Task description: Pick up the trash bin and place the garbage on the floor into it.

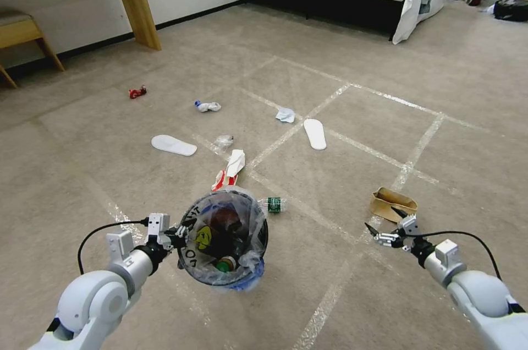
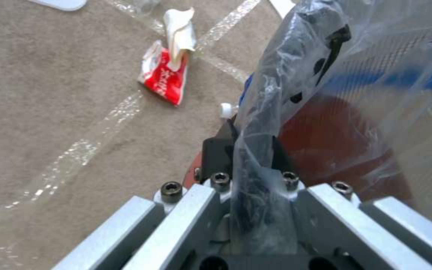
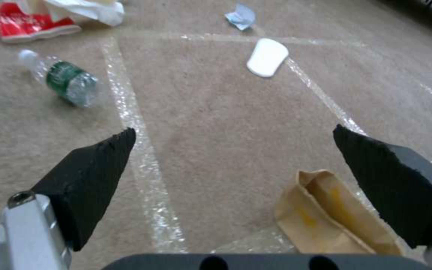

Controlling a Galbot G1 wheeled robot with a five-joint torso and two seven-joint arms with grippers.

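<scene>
Inspector: Left arm reaches forward and low. The left pincer (image 1: 177,233) is clamped on the rim of the trash bin (image 1: 223,240), with the clear liner pinched between its fingers (image 2: 256,150). The bin hangs off the floor, mouth tilted toward the camera.

Clerk: Any markings?

Inspector: A yellow smiley mark on the liner and black lettering along the rim, not legible. Beyond the bin lies a red-white carton (image 1: 230,169) with white script too small to read, and a clear bottle (image 1: 273,205) with a green label.

Clerk: And the right side?

Inspector: Right arm extended low over the carpet. The right pincer (image 1: 385,227) stands apart, holding nothing, just beside an open tan paper bag (image 1: 392,203).
</scene>
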